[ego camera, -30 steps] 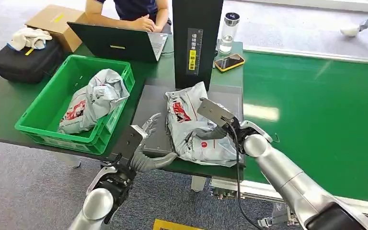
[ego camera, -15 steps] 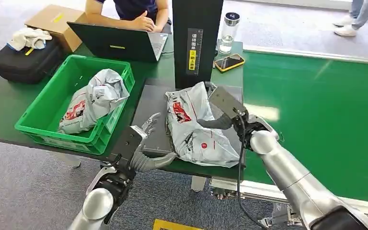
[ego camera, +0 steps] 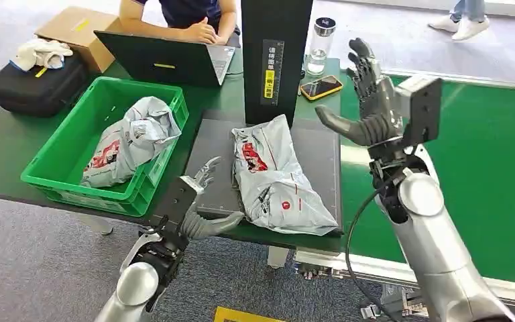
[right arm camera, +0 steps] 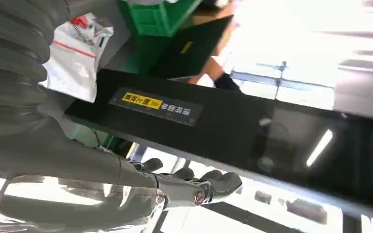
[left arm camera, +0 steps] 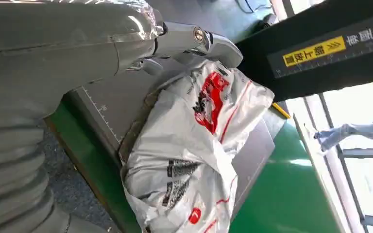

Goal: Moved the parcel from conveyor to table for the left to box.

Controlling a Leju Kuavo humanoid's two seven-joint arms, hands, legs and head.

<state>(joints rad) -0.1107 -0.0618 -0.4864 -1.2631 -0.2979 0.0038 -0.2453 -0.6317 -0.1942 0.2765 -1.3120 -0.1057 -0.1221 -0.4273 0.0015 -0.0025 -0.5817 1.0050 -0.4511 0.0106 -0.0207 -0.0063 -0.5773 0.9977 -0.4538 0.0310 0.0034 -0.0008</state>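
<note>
- The crumpled grey plastic mailer parcel with red printing (ego camera: 278,178) lies flat on the dark grey rectangular mat (ego camera: 211,151) at the front of the green desk (ego camera: 3,151), its long axis running from the black upright scanner post (ego camera: 275,54) toward you and slanting to your right at the near end.
- Your left hand (ego camera: 204,211) sits at the desk's front edge just beside the parcel's near left side, fingers spread and holding nothing; in the left wrist view its fingers reach over the mat close to the red-printed end.
- Your right hand (ego camera: 369,100) is raised high over the seam between desk and green conveyor belt (ego camera: 456,154), fingers spread, empty, well apart from the parcel.
- The left hand is plainly the nearer; the parcel lies to its right and slightly forward.
- The green plastic crate (ego camera: 60,151), holding a second grey mailer bag (ego camera: 131,137), stands to the left of the mat, so boxing would likely mean a grasp across the parcel's narrow width, then a carry leftward.
</note>
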